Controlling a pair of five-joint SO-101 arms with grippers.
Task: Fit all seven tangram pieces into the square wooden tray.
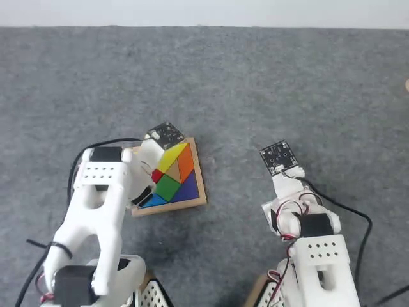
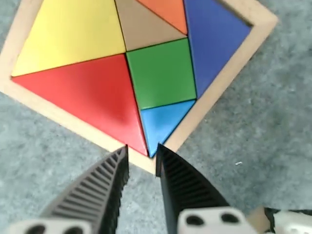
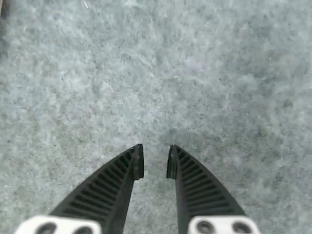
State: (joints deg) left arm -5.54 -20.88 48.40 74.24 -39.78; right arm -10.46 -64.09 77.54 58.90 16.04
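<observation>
The square wooden tray (image 1: 199,176) lies left of the table's middle, turned slightly. Its seven pieces lie flat and fill it: yellow triangle (image 2: 73,34), red triangle (image 2: 92,92), tan triangle (image 2: 144,27), orange piece (image 2: 168,10), green square (image 2: 161,73), dark blue piece (image 2: 212,41) and light blue triangle (image 2: 161,122). My left gripper (image 2: 142,157) hovers over the tray rim (image 2: 63,116) near the light blue triangle, its fingers almost together with nothing between them. My right gripper (image 3: 155,163) is over bare carpet to the right, narrow-gapped and holding nothing.
Grey carpet covers the table. The left arm (image 1: 102,192) overhangs the tray's left side. The right arm (image 1: 300,220) stands apart from the tray, with open carpet between them and behind.
</observation>
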